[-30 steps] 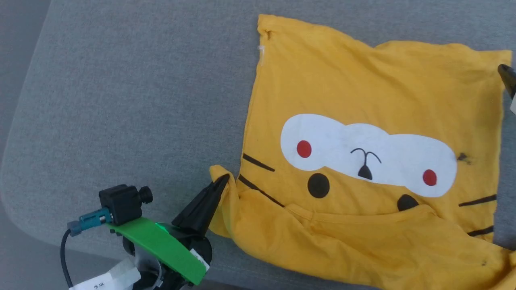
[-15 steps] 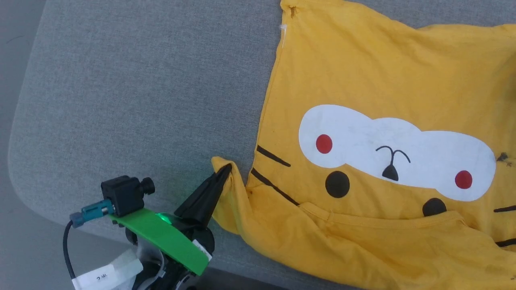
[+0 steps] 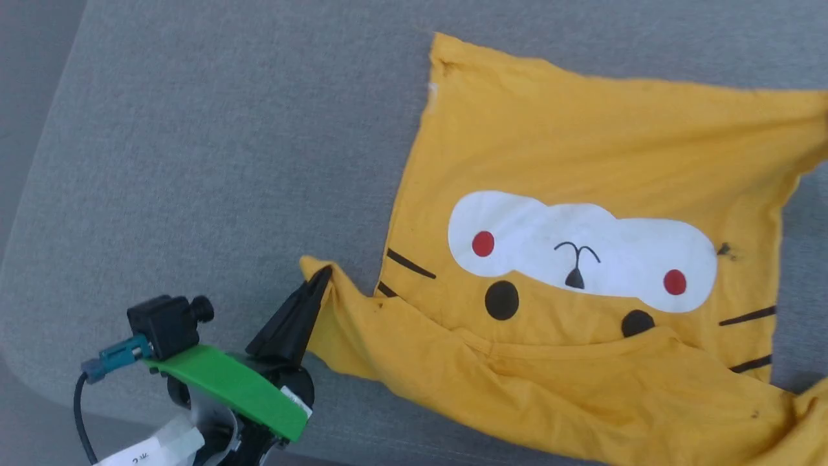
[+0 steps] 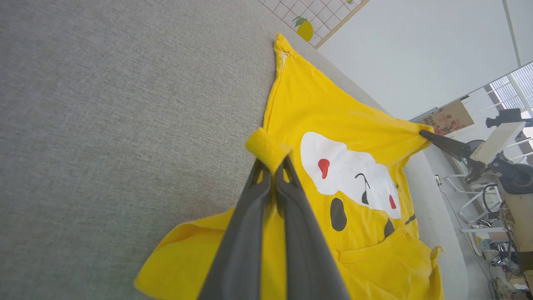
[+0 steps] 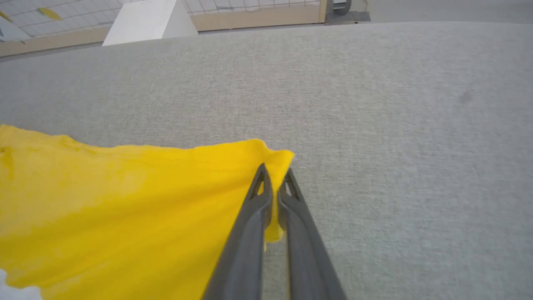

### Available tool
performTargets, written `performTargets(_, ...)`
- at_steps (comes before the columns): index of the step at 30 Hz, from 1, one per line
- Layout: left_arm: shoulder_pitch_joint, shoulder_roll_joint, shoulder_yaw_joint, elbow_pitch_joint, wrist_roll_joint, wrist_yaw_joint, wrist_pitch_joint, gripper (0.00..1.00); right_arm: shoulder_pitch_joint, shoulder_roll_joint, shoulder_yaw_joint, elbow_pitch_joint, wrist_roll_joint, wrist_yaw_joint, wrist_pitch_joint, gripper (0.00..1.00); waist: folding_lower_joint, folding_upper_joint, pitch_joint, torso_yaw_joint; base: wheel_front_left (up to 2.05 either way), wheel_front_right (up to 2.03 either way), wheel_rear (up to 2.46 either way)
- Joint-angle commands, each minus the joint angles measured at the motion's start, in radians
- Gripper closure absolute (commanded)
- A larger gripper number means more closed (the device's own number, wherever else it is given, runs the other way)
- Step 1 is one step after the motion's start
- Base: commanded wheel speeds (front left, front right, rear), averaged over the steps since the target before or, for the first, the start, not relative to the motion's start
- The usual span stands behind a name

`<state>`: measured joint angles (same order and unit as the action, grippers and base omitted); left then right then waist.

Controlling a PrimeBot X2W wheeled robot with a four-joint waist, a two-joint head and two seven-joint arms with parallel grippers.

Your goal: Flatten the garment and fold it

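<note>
The garment (image 3: pixel 582 149) is a bright yellow T-shirt lying print-up on the grey cushion, with white patches, red dots and black stripes showing. Its near part is bunched and folded over. My left gripper (image 3: pixel 321 277) is at the lower left, shut on the tip of the garment's left sleeve; the left wrist view shows the sleeve's cuff pinched at the fingertips (image 4: pixel 272 164). My right gripper (image 5: pixel 275 173) is shut on a far corner of the garment (image 5: pixel 125 200). In the left wrist view the right gripper (image 4: pixel 422 133) holds that corner taut and slightly raised.
The grey upholstered surface (image 3: pixel 226 162) spreads wide to the left of the shirt, with a rounded front-left corner (image 3: pixel 26 349) and floor beyond. A white block (image 5: pixel 145 18) stands past the far edge. Chairs and boxes (image 4: pixel 491 175) stand off to the right.
The head camera has shifted. The garment's far right corner is now drawn out to the right and taut, and the left sleeve is stretched further left by my left gripper.
</note>
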<state>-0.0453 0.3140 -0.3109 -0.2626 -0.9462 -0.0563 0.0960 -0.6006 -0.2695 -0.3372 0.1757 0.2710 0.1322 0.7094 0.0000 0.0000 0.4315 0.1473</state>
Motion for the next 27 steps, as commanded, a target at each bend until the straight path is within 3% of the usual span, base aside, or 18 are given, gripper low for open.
performTargets(1, 0.022, 0.009, 0.005, 0.007, 0.018, 0.01, -0.007, 1.0, 0.055, -0.006, -0.026, -0.031, 0.021, -0.002, -0.015, 1.0, 0.0, 0.0, -0.105, -0.096, 0.0, 0.0, 0.0)
performTargets(5, 0.061, 0.022, 0.006, 0.011, 0.04, 0.029, -0.016, 1.0, 0.212, 0.022, -0.118, -0.159, 0.064, -0.002, -0.024, 1.0, 0.0, 0.0, -0.158, -0.144, 0.0, 0.0, 0.0)
performTargets(12, 0.112, 0.036, -0.001, -0.02, 0.055, 0.058, -0.007, 1.0, 0.504, 0.172, -0.321, -0.405, 0.141, -0.002, -0.002, 1.0, 0.0, 0.0, -0.207, -0.197, 0.0, 0.0, 0.0)
performTargets(16, 0.138, 0.047, 0.002, -0.046, 0.055, 0.07, -0.001, 1.0, 0.644, 0.215, -0.395, -0.481, 0.203, -0.002, 0.006, 1.0, 0.0, 0.0, -0.212, -0.213, 0.0, 0.0, 0.0)
performTargets(19, 0.154, 0.053, 0.005, -0.06, 0.055, 0.076, -0.001, 1.0, 0.738, 0.218, -0.405, -0.453, 0.284, -0.002, 0.004, 1.0, 0.0, 0.0, -0.211, -0.221, 0.0, 0.0, 0.0)
performTargets(22, 0.168, 0.056, 0.006, -0.069, 0.053, 0.081, 0.0, 1.0, 0.818, 0.219, -0.35, -0.375, 0.351, -0.002, -0.024, 1.0, 0.0, 0.0, -0.211, -0.225, 0.0, 0.0, 0.0)
performTargets(27, 0.176, 0.052, -0.004, -0.063, 0.046, 0.083, 0.006, 1.0, 0.881, 0.219, -0.208, -0.248, 0.313, -0.002, -0.116, 1.0, 0.0, 0.0, -0.225, -0.217, 0.0, 0.0, 0.0)
